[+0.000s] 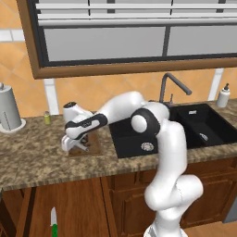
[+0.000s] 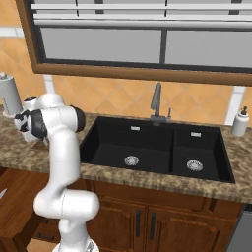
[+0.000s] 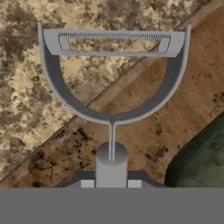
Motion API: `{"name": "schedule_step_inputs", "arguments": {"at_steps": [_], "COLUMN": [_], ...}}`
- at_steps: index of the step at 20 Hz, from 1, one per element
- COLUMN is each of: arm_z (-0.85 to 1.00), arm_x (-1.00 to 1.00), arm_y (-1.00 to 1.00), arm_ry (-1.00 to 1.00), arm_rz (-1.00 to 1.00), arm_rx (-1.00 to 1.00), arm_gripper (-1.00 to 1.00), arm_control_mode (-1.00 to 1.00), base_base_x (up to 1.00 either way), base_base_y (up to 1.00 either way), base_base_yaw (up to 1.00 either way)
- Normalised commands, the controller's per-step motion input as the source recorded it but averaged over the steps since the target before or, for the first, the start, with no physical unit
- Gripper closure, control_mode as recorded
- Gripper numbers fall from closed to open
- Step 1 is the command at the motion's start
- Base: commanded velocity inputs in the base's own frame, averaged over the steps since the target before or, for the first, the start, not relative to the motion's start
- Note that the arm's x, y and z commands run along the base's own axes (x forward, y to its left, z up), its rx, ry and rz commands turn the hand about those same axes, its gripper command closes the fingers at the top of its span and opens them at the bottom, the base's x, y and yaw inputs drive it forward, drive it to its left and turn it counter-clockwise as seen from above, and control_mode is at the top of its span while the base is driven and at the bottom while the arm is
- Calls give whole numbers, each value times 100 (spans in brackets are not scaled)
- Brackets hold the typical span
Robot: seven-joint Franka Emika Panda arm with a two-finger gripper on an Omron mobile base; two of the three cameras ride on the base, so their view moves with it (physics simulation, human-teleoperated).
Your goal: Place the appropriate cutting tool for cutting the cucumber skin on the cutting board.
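Note:
The grey metal peeler stands straight out from my gripper, which is shut on its handle. Its blade head hangs over the stone counter, just past the edge of the brown wooden cutting board, and its handle is above the board. The dark green cucumber lies on the board at the lower right of the hand view. From the left base camera, my gripper sits low over the board with the peeler under it. The arm hides most of the hand in the right base view.
A green-handled knife lies in the open drawer below the counter. A small shaker bottle and a paper towel roll stand at the back left. The black sink, its faucet and a soap dispenser are to the right.

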Motion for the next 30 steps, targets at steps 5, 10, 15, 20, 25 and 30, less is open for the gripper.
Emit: {"name": "schedule_step_inputs", "arguments": {"at_steps": [5, 10, 15, 20, 25, 30], "arm_z": [-33, 19, 80, 100, 90, 72], "arm_x": [12, -51, -100, -94, -98, -64], "arm_y": [1, -7, -29, -22, -23, -38], "arm_ry": [0, -4, -10, -19, -18, -7], "arm_rz": [0, 0, 0, 0, 0, -1], "arm_rx": [0, 0, 0, 0, 0, 0], "arm_gripper": [-100, -100, -100, -100, -100, -100], "arm_control_mode": [-100, -100, -100, -100, -100, -100], "base_base_x": [0, 0, 0, 0, 0, 0], "base_base_y": [0, 0, 0, 0, 0, 0], "base_base_yaw": [0, 0, 0, 0, 0, 0]}}
